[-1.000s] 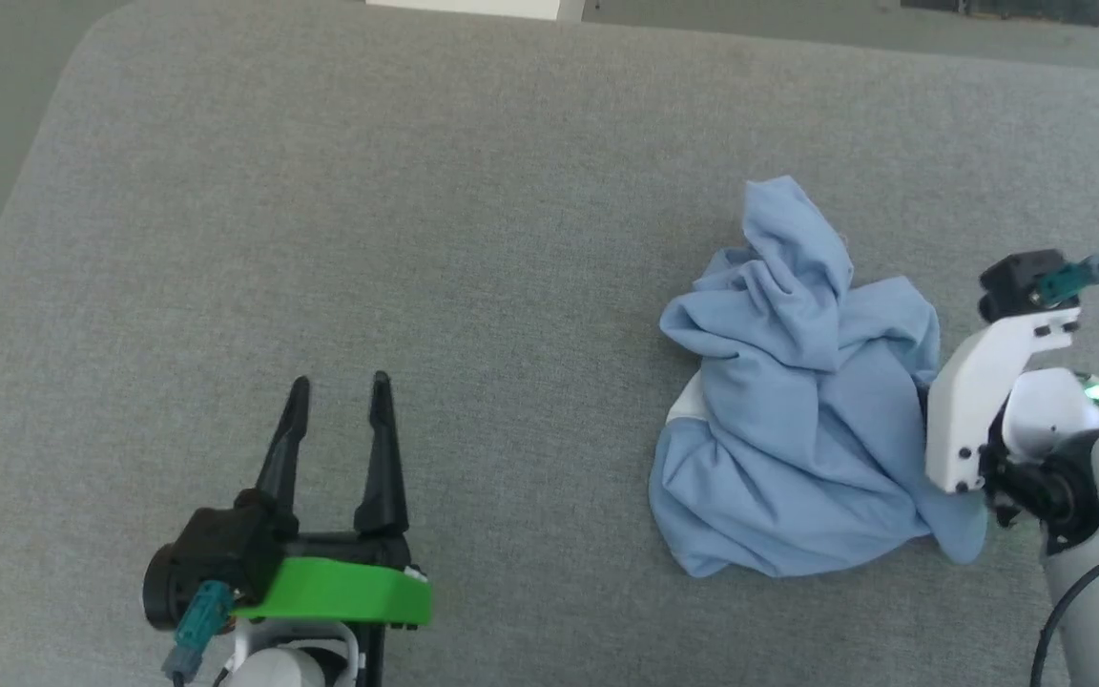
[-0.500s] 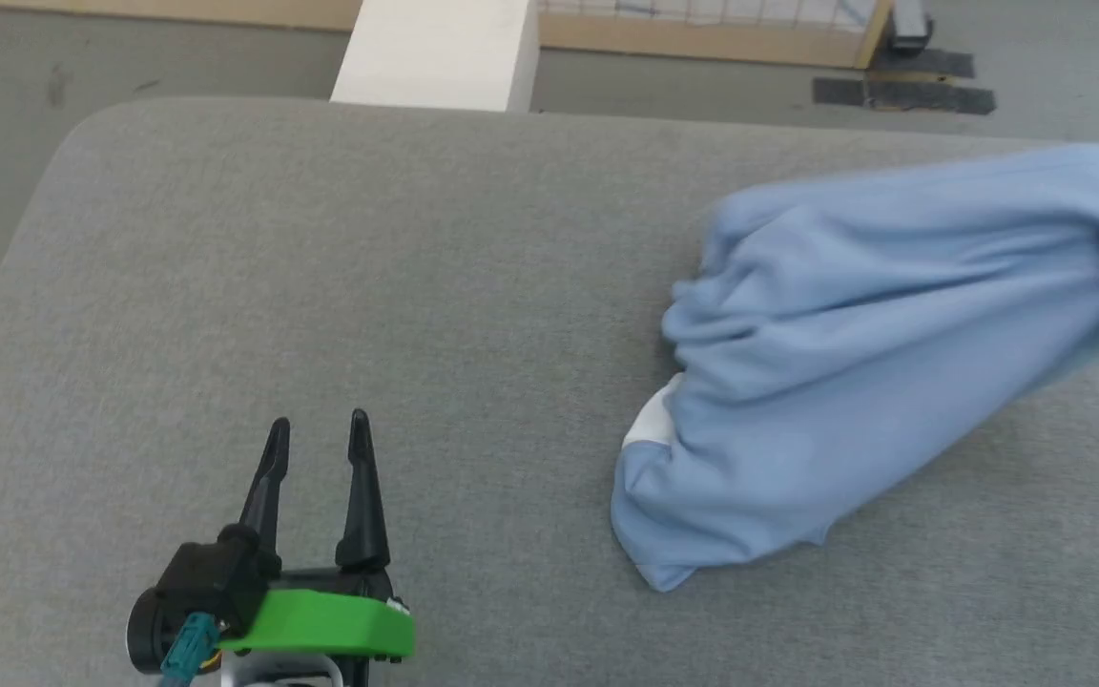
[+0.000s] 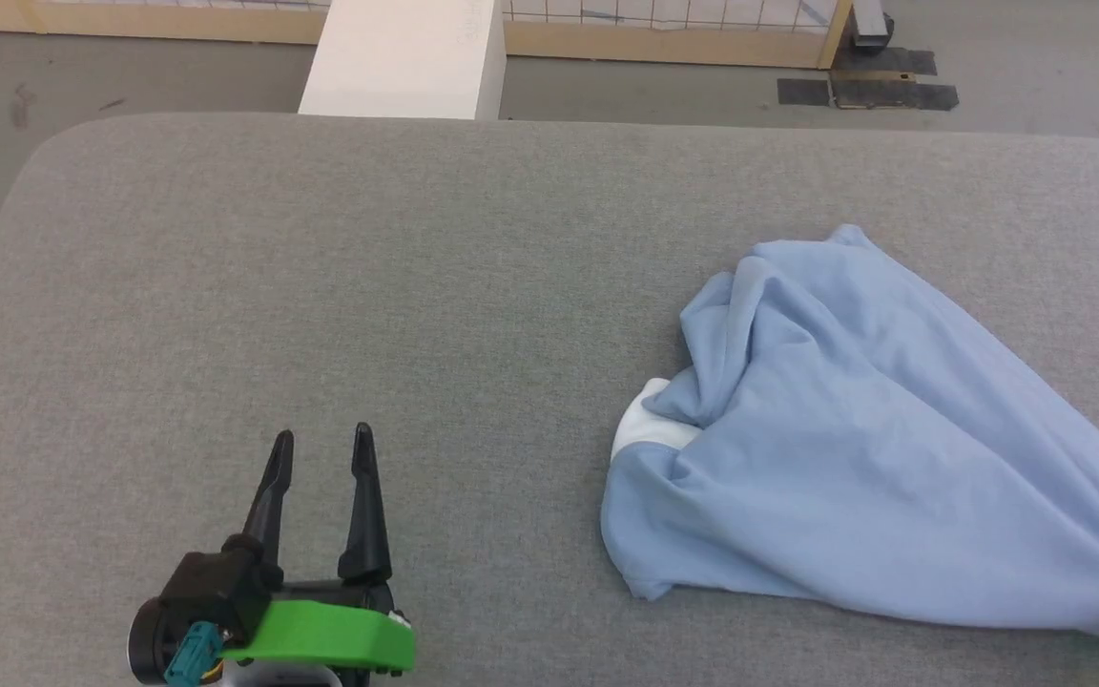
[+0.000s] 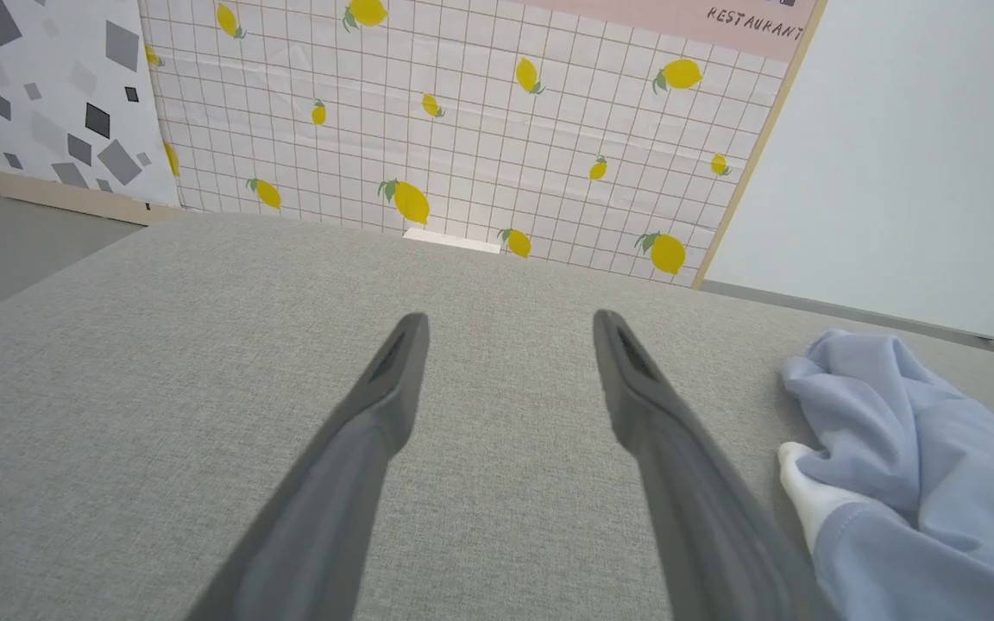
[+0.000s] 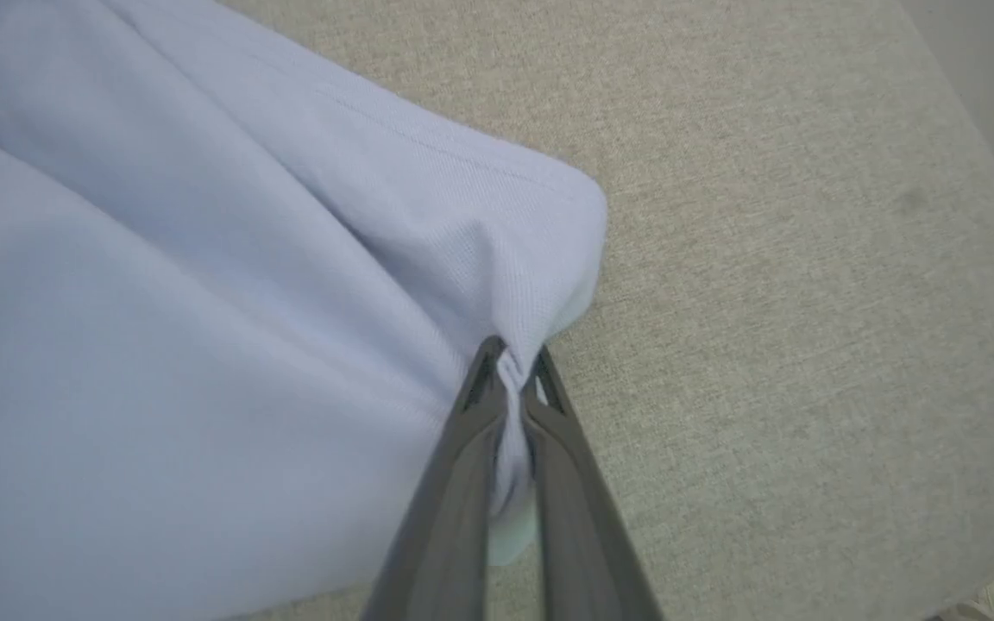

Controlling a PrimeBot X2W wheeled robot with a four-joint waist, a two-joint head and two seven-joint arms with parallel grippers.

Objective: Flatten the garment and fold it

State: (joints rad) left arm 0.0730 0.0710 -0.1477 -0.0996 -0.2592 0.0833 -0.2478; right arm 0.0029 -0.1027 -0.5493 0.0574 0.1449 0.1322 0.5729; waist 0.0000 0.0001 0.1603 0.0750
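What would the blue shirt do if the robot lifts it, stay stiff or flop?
Probably flop: the garment lies in soft, bunched folds. Likely light too, since the right gripper seems to hold it by one small pinch of cloth.

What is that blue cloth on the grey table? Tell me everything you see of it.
The garment is light blue, soft-looking knit, creased and bunched, not flat. It lies on the right part of the grey table, stretching toward the robot's right. A white patch peeks out at its left end. The right tool is shut on a hemmed corner, pinching a fold.
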